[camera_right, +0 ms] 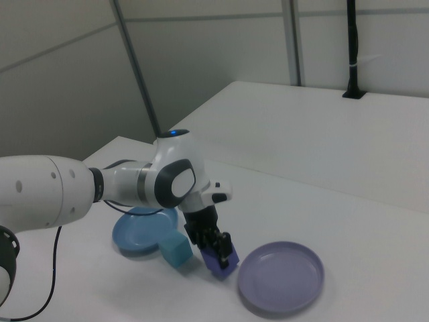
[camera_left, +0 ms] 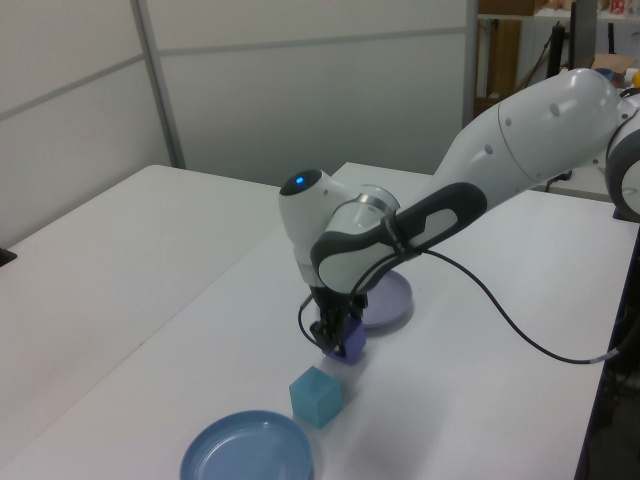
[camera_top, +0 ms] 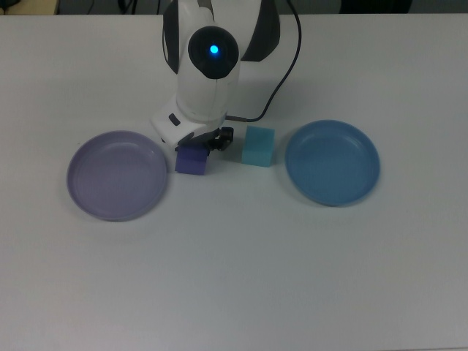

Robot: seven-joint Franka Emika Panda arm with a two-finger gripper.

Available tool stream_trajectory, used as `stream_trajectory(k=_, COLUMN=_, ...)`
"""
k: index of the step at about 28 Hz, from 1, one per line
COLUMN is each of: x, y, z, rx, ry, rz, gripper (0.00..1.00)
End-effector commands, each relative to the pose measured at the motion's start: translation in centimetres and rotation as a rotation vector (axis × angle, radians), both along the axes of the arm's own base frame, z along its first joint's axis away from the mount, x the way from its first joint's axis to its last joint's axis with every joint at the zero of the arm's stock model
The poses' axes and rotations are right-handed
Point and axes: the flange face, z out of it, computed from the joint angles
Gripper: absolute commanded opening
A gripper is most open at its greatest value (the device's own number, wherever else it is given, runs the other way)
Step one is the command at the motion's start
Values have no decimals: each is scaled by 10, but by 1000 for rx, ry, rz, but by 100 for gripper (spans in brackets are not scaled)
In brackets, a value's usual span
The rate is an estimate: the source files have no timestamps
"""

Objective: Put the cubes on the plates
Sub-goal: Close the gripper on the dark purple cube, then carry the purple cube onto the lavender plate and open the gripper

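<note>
The white Panda arm reaches down over the plain white worktop (camera_top: pixel 234 278), and its gripper (camera_top: pixel 199 148) sits directly on the small matte purple-blue cube (camera_top: pixel 191 161), which serves here as the landmark. In the right view the dark fingers (camera_right: pixel 225 243) stand on either side of this cube (camera_right: pixel 221 263), still closing on its sides to grip it between them. The cube looks tilted in the right view (whether its lower edge touches the worktop or is just clear of it cannot be told).

In the top view, the round shallow pale lavender plate (camera_top: pixel 117 175) lies just beside the purple-blue cube on the top view's left, apart from it. The small matte light turquoise cube (camera_top: pixel 258 146) rests on the worktop near the purple-blue cube on the top view's right, with a gap between the two. Beyond the turquoise cube, farther from the purple-blue cube on the same side, lies the round shallow medium blue plate (camera_top: pixel 332 162). Both plates carry nothing.

In the left view, the purple-blue cube (camera_left: pixel 350 345) sits between the lavender plate (camera_left: pixel 390 300) behind it and the turquoise cube (camera_left: pixel 316 396) in front.

A black cable (camera_top: pixel 281 69) runs from the arm's wrist across the worktop behind the purple-blue cube.
</note>
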Motion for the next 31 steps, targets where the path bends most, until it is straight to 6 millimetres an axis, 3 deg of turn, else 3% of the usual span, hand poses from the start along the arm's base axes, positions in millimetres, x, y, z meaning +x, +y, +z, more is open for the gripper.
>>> stream_trajectory(k=1, x=8, y=-6, z=43, rx=17, ry=-74, rz=-45, gripper=0)
stream_trajectory(k=3, x=12, y=-18, z=52, rx=40, ry=-89, rz=-75, gripper=0)
stream_trajectory(k=6, x=14, y=-42, z=50, rx=39, ry=-89, rz=-108, gripper=0)
stream_trajectory(k=7, x=16, y=-60, z=44, rx=31, ry=-88, rz=-129, gripper=1)
stream_trajectory(k=10, x=21, y=-91, z=27, rx=31, ry=-88, rz=-167, gripper=2)
stream_trajectory(k=17, x=24, y=-131, z=25, rx=45, ry=-139, rz=-226, gripper=4)
stream_trajectory(k=20, x=26, y=-133, z=24, rx=46, ry=-150, rz=-226, gripper=22)
stream_trajectory(k=21, x=26, y=-134, z=22, rx=48, ry=-150, rz=-230, gripper=33)
stream_trajectory(k=22, x=26, y=-134, z=22, rx=48, ry=-150, rz=-231, gripper=52)
stream_trajectory(k=23, x=26, y=-134, z=22, rx=48, ry=-150, rz=-231, gripper=82)
stream_trajectory(k=24, x=26, y=-132, z=22, rx=45, ry=-151, rz=-233, gripper=100)
stream_trajectory(k=31, x=26, y=-119, z=37, rx=60, ry=-176, rz=-279, gripper=100)
